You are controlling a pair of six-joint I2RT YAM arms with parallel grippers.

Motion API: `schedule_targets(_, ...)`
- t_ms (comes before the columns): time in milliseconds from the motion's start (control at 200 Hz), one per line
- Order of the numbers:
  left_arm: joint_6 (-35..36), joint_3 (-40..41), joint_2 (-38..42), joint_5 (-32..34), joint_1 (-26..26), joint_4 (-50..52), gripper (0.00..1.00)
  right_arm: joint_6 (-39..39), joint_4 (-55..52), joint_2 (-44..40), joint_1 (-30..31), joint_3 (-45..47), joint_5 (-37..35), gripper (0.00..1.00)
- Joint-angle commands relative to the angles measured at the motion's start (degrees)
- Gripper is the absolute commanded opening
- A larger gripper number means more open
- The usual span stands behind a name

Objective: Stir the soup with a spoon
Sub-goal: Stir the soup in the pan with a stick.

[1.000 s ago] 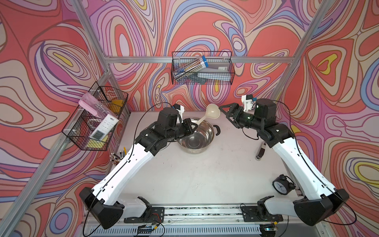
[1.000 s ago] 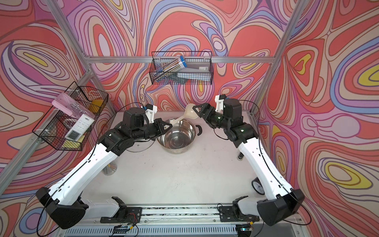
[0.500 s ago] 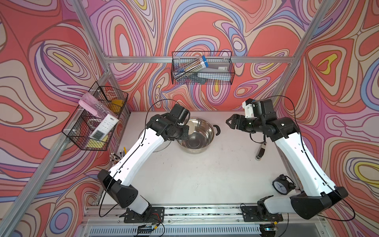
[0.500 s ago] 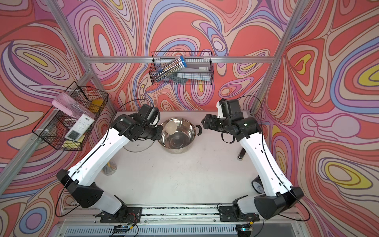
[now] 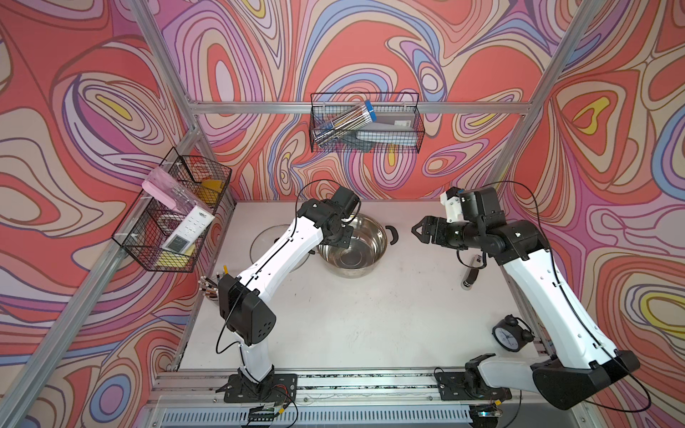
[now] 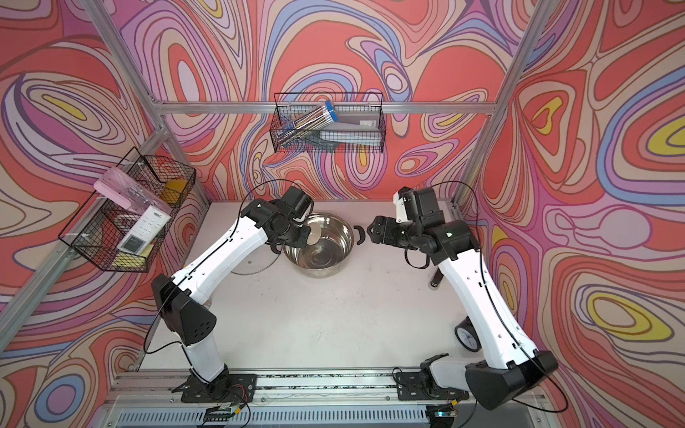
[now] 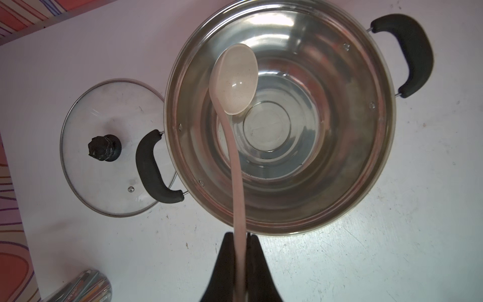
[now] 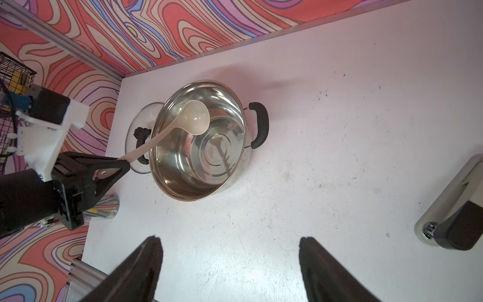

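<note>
While the left claw [image 7: 240, 235] grips it, spoon [image 7: 236, 172] slants into the pot [image 7: 360, 170].

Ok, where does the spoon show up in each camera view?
Top view: not seen; the left arm overlaps the pot.
Top view: the spoon bowl peeks out inside the pot.
Left wrist: spoon runs from the left gripper into the pot.
Right wrist: its bowl over the pot, handle in that gripper.
Shared landmark: the pot.

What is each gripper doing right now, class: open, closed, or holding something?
Left gripper: closed on the spoon handle.
Right gripper: open, holding nothing.
</note>
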State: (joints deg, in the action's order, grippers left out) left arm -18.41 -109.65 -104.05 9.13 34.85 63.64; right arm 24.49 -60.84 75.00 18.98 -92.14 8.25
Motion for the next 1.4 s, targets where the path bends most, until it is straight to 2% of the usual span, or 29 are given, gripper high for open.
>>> schedule_targets(0,0.6,1.1,0.1,-4.4,0.5,-5.8,0.00,-0.3,-0.3,-0.4,0.3,0.4,-0.7,0.90)
schedule_targets(40,0.3,1.6,0.0,-5.8,0.7,-6.8,0.00,-0.4,-0.4,-0.4,0.3,0.6,-0.4,0.97)
schedule_targets(70,0.0,1.8,-0.1,-6.5,0.9,-7.3,0.00,-0.3,-0.3,-0.3,0.3,0.8,0.0,0.98)
schedule_targets(295,-1.0,3.8,-0.1,-11.3,2.1,-7.9,0.00,-2.4,0.6,0.3,0.3,2.9,4.4,0.98)
schedule_targets(581,-3.1,10.3,5.6,-14.2,2.8,-6.8,0.00,-4.7,3.2,1.1,0.5,6.3,12.1,0.98)
schedule_targets(731,-3.7,13.3,9.6,-12.1,2.8,-3.9,0.00,-6.4,4.1,2.1,3.1,7.8,14.0,0.98)
schedule_targets(997,-3.8,13.4,11.0,-7.9,2.7,4.5,0.00,-5.9,6.2,5.2,8.5,8.3,11.4,0.98)
schedule_targets(1397,-4.1,8.5,9.7,2.4,1.1,9.3,0.00,-5.5,7.3,9.3,12.3,6.1,9.0,0.98)
